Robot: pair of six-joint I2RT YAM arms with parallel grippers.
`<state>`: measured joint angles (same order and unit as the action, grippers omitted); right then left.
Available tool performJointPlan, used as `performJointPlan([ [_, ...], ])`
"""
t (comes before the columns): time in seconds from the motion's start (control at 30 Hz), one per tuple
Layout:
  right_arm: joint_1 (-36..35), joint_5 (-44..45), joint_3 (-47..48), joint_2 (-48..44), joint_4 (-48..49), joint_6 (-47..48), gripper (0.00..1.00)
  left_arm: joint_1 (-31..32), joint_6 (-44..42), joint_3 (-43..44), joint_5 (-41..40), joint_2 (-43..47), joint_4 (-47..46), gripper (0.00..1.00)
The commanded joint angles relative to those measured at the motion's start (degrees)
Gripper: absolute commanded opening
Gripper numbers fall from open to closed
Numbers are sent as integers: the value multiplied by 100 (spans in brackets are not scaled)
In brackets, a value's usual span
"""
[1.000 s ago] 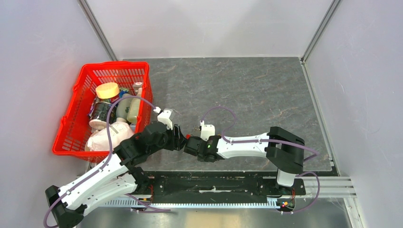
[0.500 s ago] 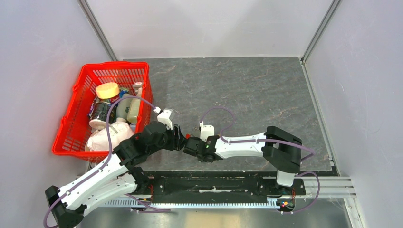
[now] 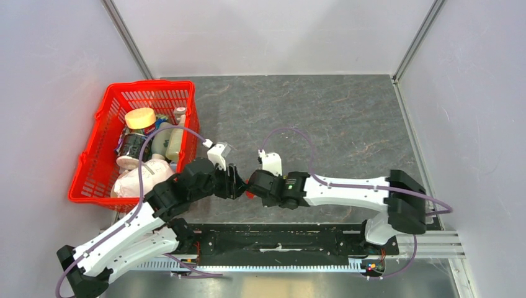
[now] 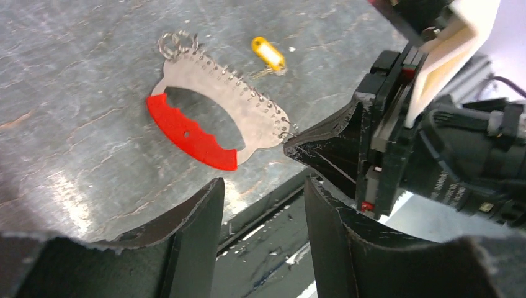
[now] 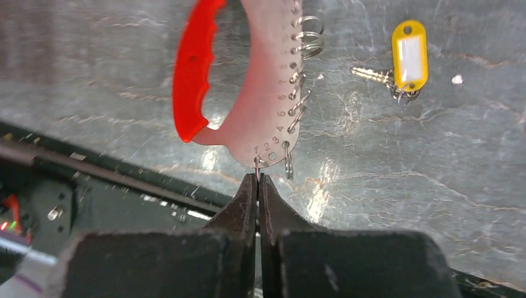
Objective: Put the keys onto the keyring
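Bright, even overhead light casts only soft shadows. Glare patches shine on the worktop (image 5: 322, 186) near its front edge. Wrist-view foregrounds are slightly blurred.

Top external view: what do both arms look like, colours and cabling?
The left arm and right arm have white links with black joints. A thin purple cable loops along each. A white bracket sits at each wrist. The fingers are black, tapered, scuffed.

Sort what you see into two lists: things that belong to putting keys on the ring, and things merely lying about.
Belongs to the job:
key with yellow tag
ring plate with red grip
right tool, shut on the plate's edge
left tool, open

Lying about:
red basket
yellow-lidded jar and bottle inside it
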<state>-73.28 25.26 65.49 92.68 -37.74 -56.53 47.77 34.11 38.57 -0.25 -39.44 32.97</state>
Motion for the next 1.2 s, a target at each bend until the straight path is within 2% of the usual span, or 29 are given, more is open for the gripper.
performJointPlan([
  [0.0, -20, -267, 54, -738, 54, 1211, 0, 31, -110, 452, 640, 223, -150, 58],
  [0.27, -20, -1133, 638, -1329, -696, 2562, 0, 31, -288, 857, 1379, 325, -373, 58],
  [0.5, -20, -2327, 1246, -1731, -1375, 3398, 0, 31, -126, 977, 2191, 395, -795, 58],
  [0.8, -21, -3459, 1910, -2133, -1820, 3952, 0, 31, -8, 784, 2973, 759, -1555, 58],
  [0.93, -20, -3684, 2140, -2190, -1901, 4057, 0, 30, 284, 664, 3457, 838, -2246, 58],
  [1.17, -20, -4053, 2762, -1993, -2006, 4159, 0, 31, 486, 720, 3865, 763, -2760, 58],
])
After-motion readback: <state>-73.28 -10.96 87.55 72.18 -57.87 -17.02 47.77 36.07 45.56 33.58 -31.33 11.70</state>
